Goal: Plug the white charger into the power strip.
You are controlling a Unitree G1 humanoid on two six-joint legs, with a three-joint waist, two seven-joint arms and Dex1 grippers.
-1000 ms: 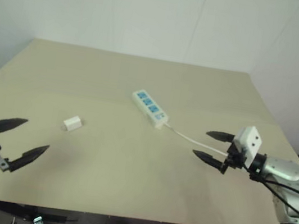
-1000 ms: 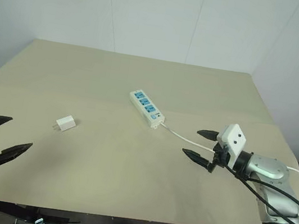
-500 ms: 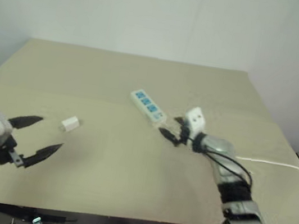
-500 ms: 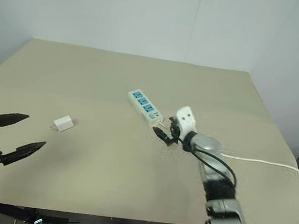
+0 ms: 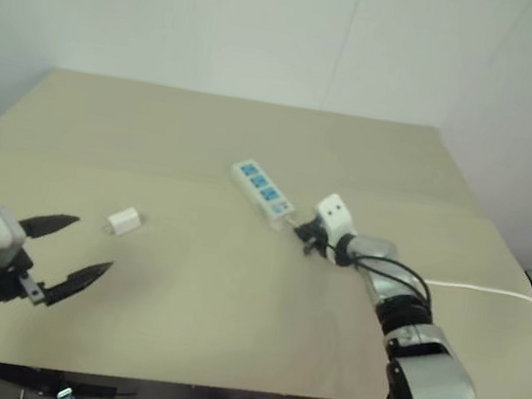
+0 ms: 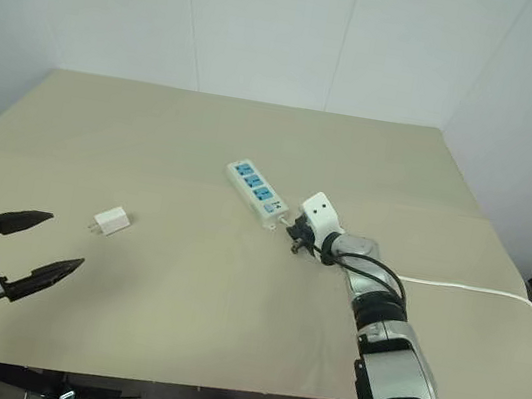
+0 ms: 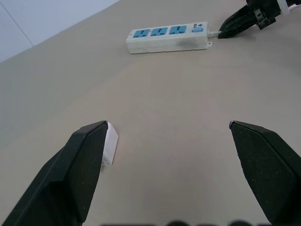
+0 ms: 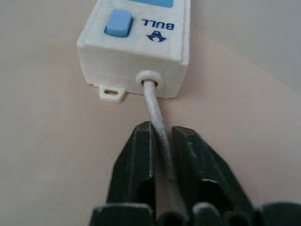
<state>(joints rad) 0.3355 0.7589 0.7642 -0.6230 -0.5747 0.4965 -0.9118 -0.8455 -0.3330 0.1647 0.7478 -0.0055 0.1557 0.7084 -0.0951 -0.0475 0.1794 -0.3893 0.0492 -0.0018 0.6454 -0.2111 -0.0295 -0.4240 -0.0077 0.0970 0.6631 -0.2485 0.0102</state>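
The power strip [image 6: 259, 191], a white bar with three blue socket panels, lies flat near the middle of the table. Its thin white cord [image 8: 156, 115] leaves the near end, and my right gripper [image 6: 294, 240] is shut on that cord just behind the strip. The white charger [image 6: 114, 220] lies on the table to the left, apart from the strip. My left gripper [image 6: 44, 243] hovers open near the table's front left corner, short of the charger, with nothing between its fingers. In the left wrist view the charger [image 7: 111, 145] sits just beyond one fingertip.
The beige table [image 6: 224, 335] has a fold line running across its middle. The cord [image 6: 474, 289] trails off over the right edge. White walls stand behind the table and to the right.
My right gripper reached forward and left to the strip's cord end and shut on the cord. The left gripper stayed open and hardly moved.
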